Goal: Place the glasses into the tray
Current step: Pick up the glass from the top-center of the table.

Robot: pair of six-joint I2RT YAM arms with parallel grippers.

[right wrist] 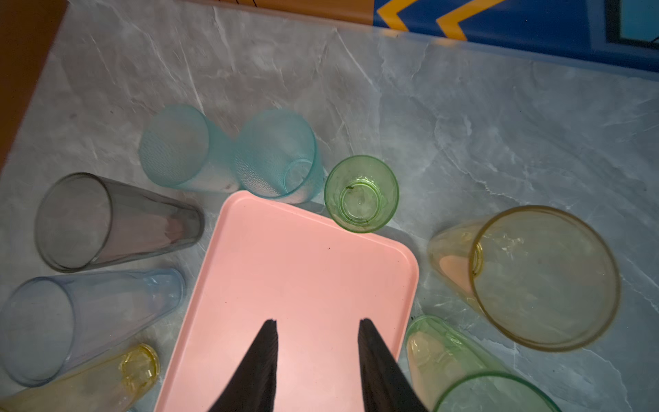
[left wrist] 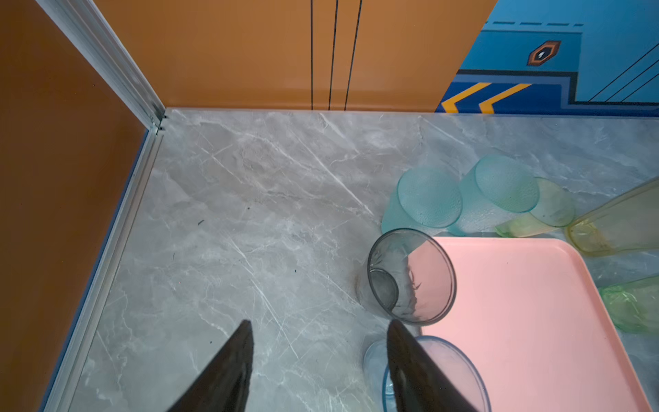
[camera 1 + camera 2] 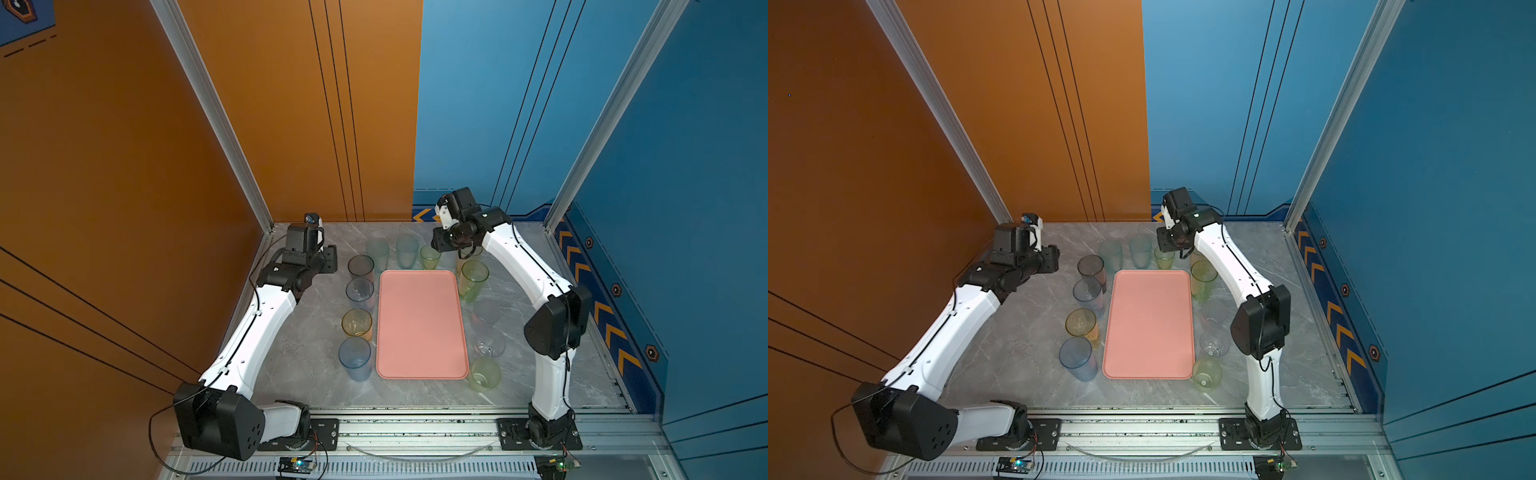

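Note:
The salmon-pink tray [image 3: 419,324] [image 3: 1148,324] lies in the middle of the table with nothing in it. Glasses stand around it on the marble: a grey one [image 3: 360,266] [image 2: 410,278], a pale blue one [image 3: 359,289], an amber one [image 3: 356,322] and a blue one [image 3: 354,355] on its left; two teal ones [image 3: 377,251] [image 1: 278,157] and a small green one [image 1: 361,194] behind it; several more on its right [image 3: 473,278]. My left gripper [image 2: 320,322] is open over bare table beside the grey glass. My right gripper [image 1: 317,321] is open above the tray's far end, holding nothing.
The orange wall and an aluminium post [image 3: 232,137] close the back left, the blue wall [image 3: 623,166] the back and right. Both arm bases sit on the front rail [image 3: 415,428]. Bare marble [image 2: 249,214] lies in the back left corner.

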